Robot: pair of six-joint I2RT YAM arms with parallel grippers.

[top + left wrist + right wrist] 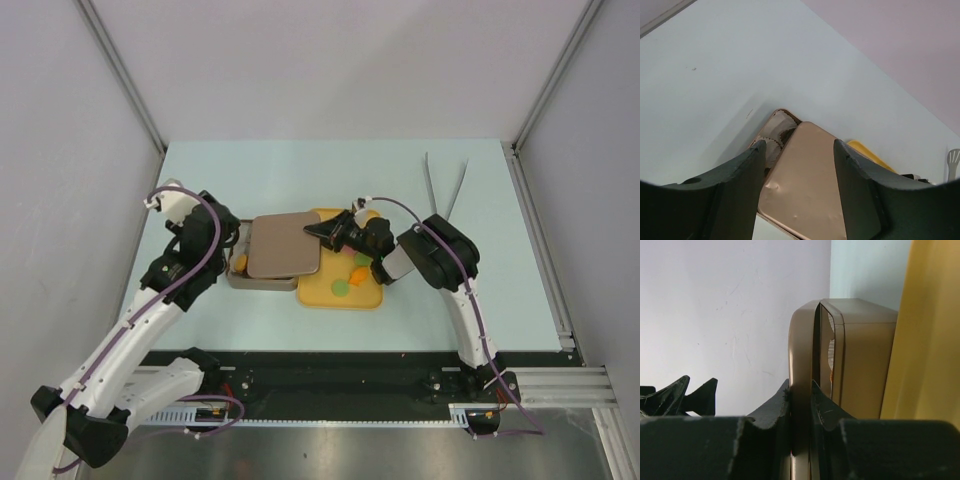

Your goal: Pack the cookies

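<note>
A bronze tin sits left of a yellow tray. Its lid lies askew over it, leaving the left end uncovered. My right gripper is shut on the lid's right edge; in the right wrist view the lid stands pinched between the fingers, slightly above the tin. My left gripper is open and empty above the lid; white paper cups show in the uncovered end. Green and orange cookies lie on the tray.
Metal tongs lie at the back right of the table. The yellow tray edge shows beyond the lid in the left wrist view. Grey walls close in the table on the left, right and back.
</note>
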